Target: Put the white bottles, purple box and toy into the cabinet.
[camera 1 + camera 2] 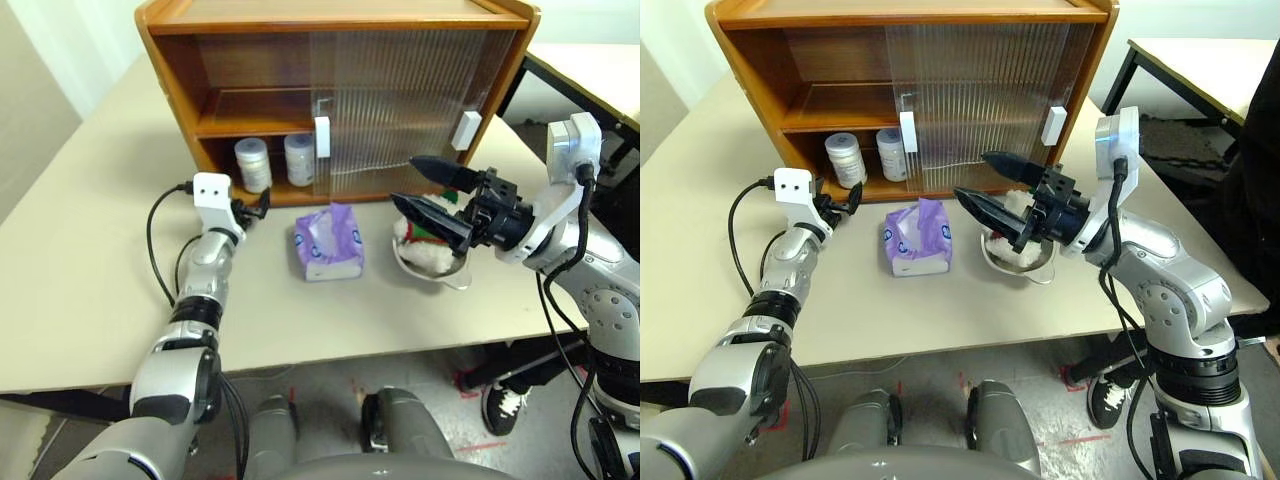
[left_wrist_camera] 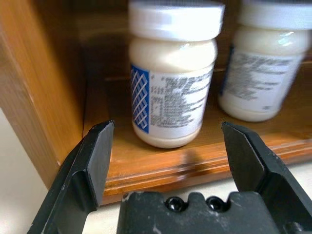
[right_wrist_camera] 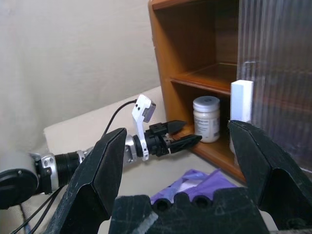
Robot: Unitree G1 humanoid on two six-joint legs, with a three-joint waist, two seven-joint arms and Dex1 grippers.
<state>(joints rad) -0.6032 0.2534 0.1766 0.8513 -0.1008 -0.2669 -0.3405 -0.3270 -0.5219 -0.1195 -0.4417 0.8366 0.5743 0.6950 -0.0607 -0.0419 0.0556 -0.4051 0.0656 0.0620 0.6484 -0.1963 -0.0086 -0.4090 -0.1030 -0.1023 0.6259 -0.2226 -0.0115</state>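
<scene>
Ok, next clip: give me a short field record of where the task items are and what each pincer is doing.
bottles: two white bottles on the bottom shelf of the cabinet, left side open
purple box: purple box on the table, in front of the cabinet
toy: toy in a steel bowl on the table
left pincer: left pincer open, empty, at the cabinet's open side
right pincer: right pincer open, empty, above the toy
left to do: purple box, toy

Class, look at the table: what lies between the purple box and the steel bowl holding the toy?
Nothing: in the left eye view, bare table separates the purple box from the steel bowl with the toy.
</scene>
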